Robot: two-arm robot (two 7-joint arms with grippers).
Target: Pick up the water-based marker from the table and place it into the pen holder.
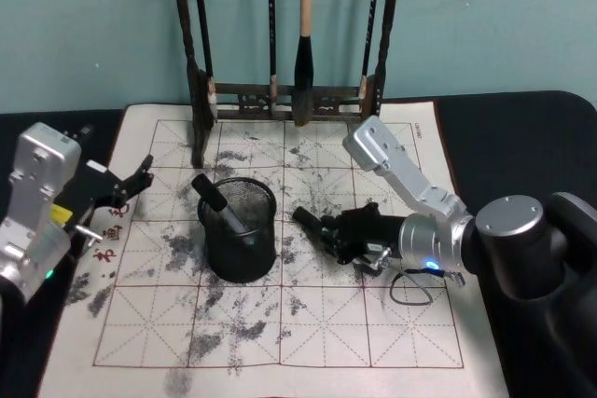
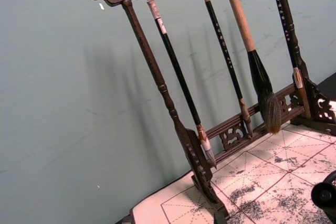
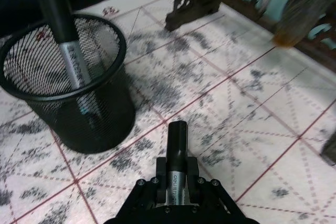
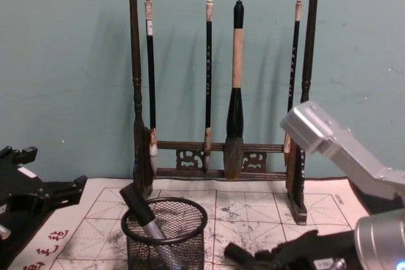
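While the black mesh pen holder (image 1: 233, 253) has a leaning pen (image 1: 220, 204) inside, the right gripper (image 1: 336, 232) just right of it is clamped on the water-based marker (image 3: 177, 139): black cap, grey barrel, print too small to read. Well left of the holder, the left gripper (image 1: 131, 184) sits spread, holding nothing.

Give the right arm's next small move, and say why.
Probably lift: the right gripper is shut on the marker low near the mat, beside the pen holder, whose rim stands higher than the marker's tip. The left gripper sits aside.
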